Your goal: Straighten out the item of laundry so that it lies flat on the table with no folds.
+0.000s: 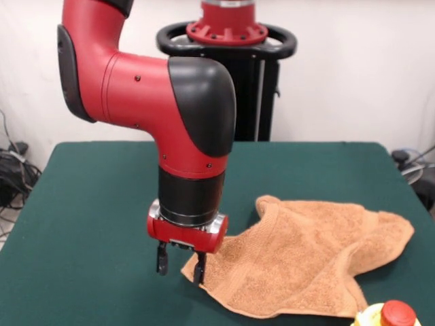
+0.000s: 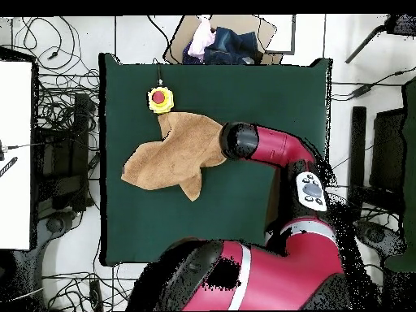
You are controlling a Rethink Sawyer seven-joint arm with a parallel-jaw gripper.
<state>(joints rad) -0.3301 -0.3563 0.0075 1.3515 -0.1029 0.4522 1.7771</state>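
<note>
I saw the gripper (image 1: 180, 265) spread open at the crumpled towel's (image 1: 312, 261) corner, mid-table (image 1: 88, 204), not pinching it.

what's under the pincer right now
The pincer hangs over a corner of the towel on the green table. One finger is just inside that corner's tip; the overhead view shows only the arm there.

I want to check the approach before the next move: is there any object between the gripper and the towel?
Nothing visible does. The gripper hangs open right at the near corner of the towel, with bare table only on the side away from the towel. The yellow and red button sits beyond the towel's other side.
</note>
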